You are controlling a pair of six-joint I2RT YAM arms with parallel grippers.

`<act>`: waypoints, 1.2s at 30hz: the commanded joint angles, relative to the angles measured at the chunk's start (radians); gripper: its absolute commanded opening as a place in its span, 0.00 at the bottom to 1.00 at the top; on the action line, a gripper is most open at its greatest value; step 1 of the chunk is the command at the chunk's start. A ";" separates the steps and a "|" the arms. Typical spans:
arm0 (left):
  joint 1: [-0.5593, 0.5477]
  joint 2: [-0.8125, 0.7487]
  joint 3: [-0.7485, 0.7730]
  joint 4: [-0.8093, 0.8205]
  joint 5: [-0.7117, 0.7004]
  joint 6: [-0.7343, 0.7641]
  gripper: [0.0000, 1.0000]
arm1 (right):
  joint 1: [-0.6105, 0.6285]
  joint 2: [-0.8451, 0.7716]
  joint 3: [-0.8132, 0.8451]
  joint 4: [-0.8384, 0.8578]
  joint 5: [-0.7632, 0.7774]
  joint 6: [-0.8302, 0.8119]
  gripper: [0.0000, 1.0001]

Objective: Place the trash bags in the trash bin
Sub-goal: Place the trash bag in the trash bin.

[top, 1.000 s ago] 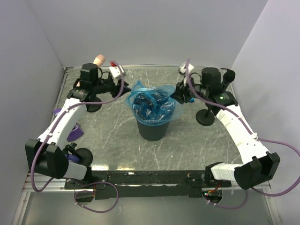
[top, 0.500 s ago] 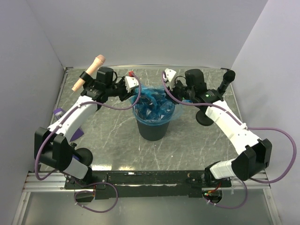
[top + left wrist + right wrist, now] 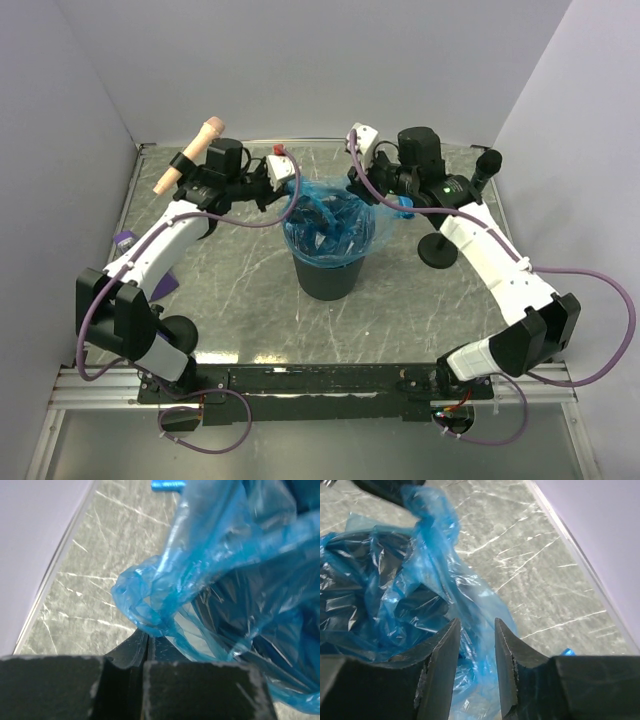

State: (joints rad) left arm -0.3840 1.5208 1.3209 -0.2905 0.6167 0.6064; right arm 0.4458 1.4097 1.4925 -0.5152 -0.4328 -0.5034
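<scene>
Both grippers are working the far rim of the trash bin [image 3: 326, 278].
The left gripper [image 3: 147, 639] is pinching a fold of the blue trash bag [image 3: 330, 222], jaws fully together, at the far-left rim. The right gripper [image 3: 476, 625] is standing half-open at the far-right rim, with film lying loose between its jaws. The bag is sitting inside the bin, directly below both, so the likely move is downward. A microphone-stand base [image 3: 438, 252] is crowding the right side.

White-shelled arms [image 3: 150, 250], black joints [image 3: 117, 318] (purple cables [image 3: 580, 270]).
</scene>
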 commanded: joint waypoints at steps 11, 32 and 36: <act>0.037 0.025 0.109 0.093 0.048 -0.158 0.01 | 0.010 0.072 0.068 -0.036 -0.095 -0.092 0.52; 0.083 0.084 0.143 0.126 0.078 -0.295 0.01 | 0.019 0.144 0.107 -0.016 0.034 -0.118 0.09; 0.083 0.101 0.149 0.091 0.080 -0.277 0.01 | -0.013 0.163 0.166 -0.066 -0.096 -0.072 0.03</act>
State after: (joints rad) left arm -0.3042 1.6043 1.4296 -0.2005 0.6666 0.3275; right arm 0.4622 1.5524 1.5608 -0.5674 -0.4175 -0.6209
